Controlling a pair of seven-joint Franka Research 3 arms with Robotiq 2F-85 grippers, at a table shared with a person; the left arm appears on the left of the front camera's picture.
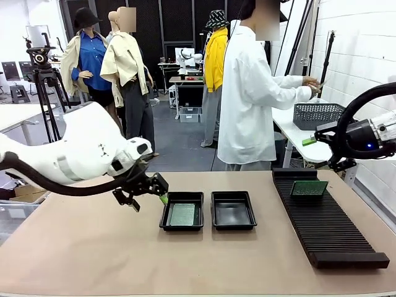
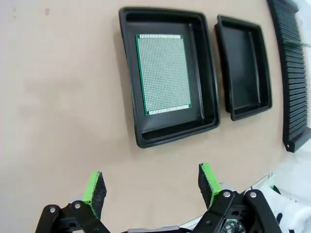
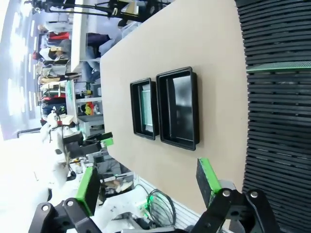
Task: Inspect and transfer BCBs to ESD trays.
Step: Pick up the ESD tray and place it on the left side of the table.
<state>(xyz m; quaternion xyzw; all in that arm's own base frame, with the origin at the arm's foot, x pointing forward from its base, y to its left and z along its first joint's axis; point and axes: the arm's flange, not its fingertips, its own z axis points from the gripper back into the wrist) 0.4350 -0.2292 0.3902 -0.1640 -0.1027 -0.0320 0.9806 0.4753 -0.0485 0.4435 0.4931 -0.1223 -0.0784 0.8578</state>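
Two black ESD trays lie side by side mid-table. The left tray holds one flat green BCB. The right tray has a bare floor. A second BCB stands on edge in the far end of the ribbed rack. My left gripper hovers open just left of the left tray, nothing between its fingers. My right gripper hangs open, high above the rack's far end.
A person in a white shirt stands beyond the table, turned toward a white side table with a dark mesh basket. The ribbed rack runs along the table's right side. Bare tabletop spreads left and in front of the trays.
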